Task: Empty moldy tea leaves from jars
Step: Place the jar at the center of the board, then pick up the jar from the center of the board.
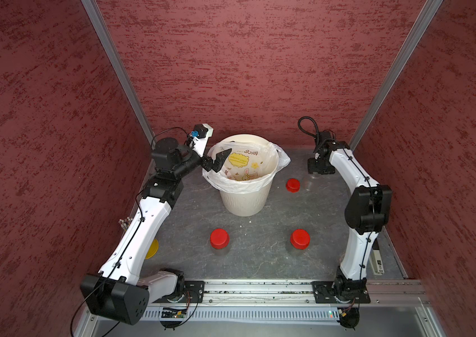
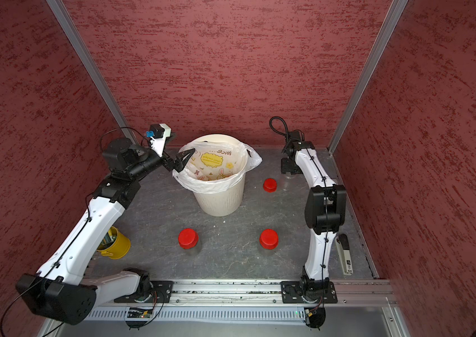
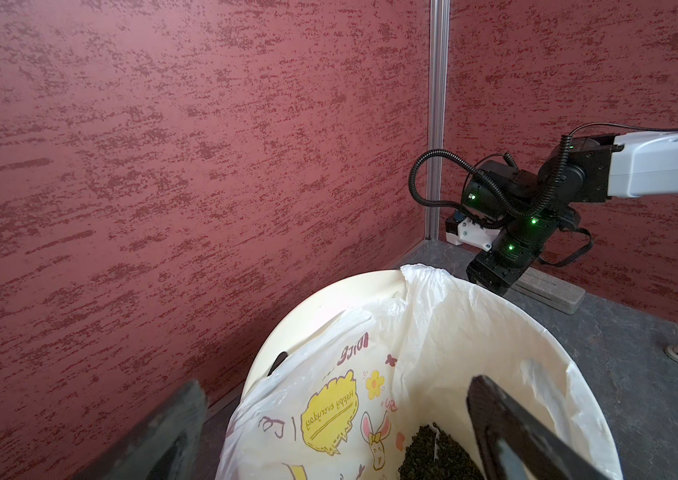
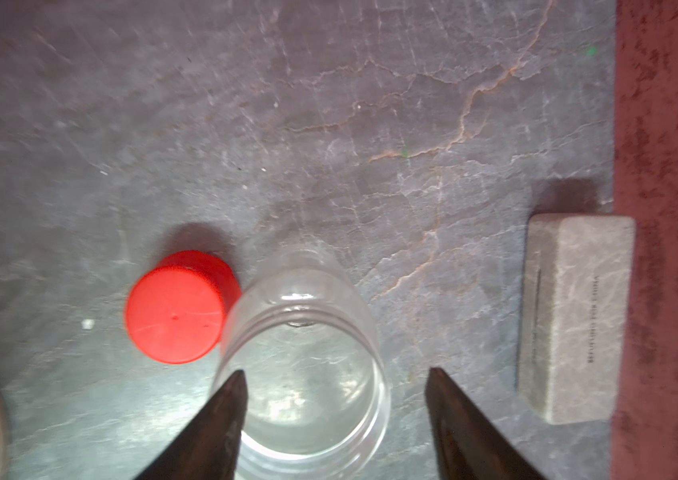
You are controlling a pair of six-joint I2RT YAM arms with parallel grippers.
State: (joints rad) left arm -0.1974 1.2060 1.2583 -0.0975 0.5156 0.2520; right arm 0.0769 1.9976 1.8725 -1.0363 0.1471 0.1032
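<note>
Hanging unclenched above the empty lidless jar (image 4: 304, 316), which is standing beside its red lid (image 4: 175, 307), the right gripper (image 4: 337, 374) is risking snagging the rim and toppling it; the left gripper (image 1: 221, 160) is gaping over the bin (image 1: 242, 201).

Cream bin (image 1: 245, 201) at centre, red lid (image 1: 293, 185) on table beside it
</note>
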